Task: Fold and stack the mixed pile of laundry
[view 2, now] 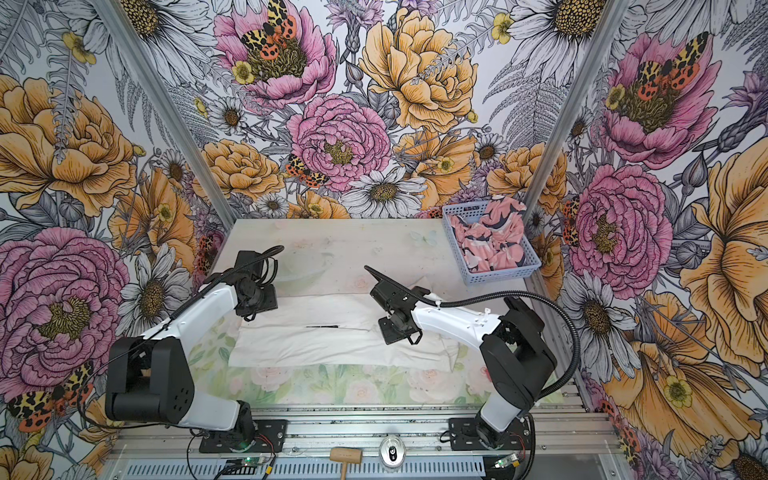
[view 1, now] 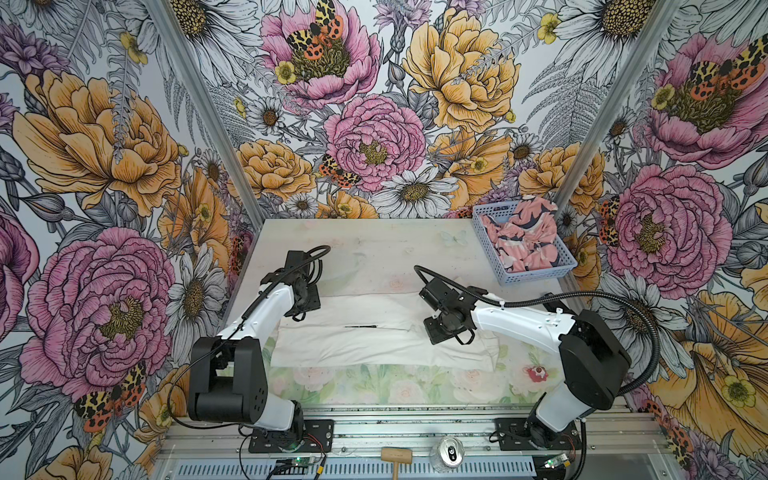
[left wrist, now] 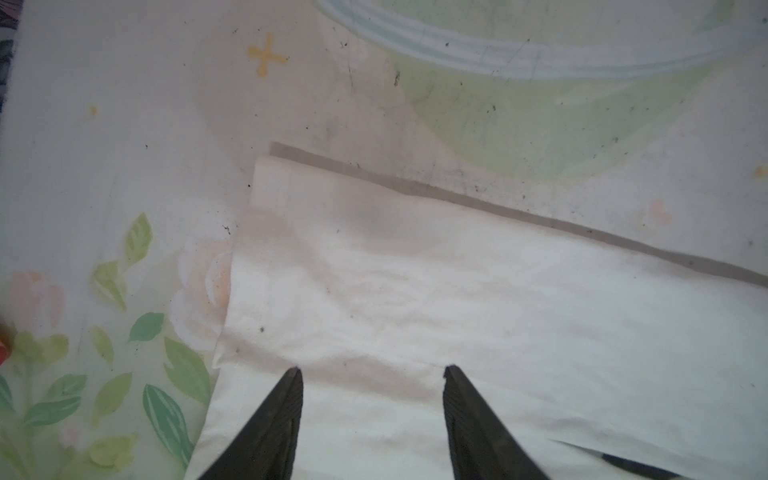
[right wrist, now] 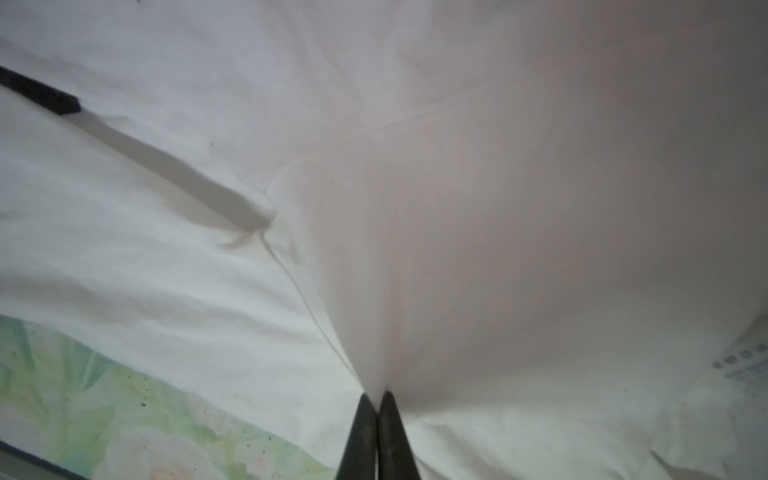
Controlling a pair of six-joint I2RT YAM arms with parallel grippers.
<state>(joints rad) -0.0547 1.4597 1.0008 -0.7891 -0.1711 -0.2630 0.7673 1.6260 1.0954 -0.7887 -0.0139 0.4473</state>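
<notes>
Closest to the lens, a mallet (view 1: 397,456) and a can (view 1: 451,450) sit on the rail in front of the arm bases. Beyond them the white T-shirt (view 1: 374,336) lies flat on the middle of the counter (view 1: 374,249). It is folded into a band whose long axis runs left to right. A straight hemmed end points left. The bunched end, with a printed label, points right, so the collar is probably there. The pink garment (view 1: 523,241) is heaped in the basket (view 1: 540,272) at the far right corner, well apart from the shirt.

The right fingers (right wrist: 395,449) are pressed together on a pinch of T-shirt, and the cloth rises to their tips like a tent. The left fingers (left wrist: 270,432) stand apart over the shirt's far left corner. They do not touch the cloth.

The step in hand looks like another fold of the shirt. To do it well, the left fingers should clamp on the corner and take every layer. Both arms should then lift evenly, keeping the band taut along its length so it neither sags nor twists. The edges should be laid down square on each other. The right pinch looks small, so a slow pull would guard against it slipping.
</notes>
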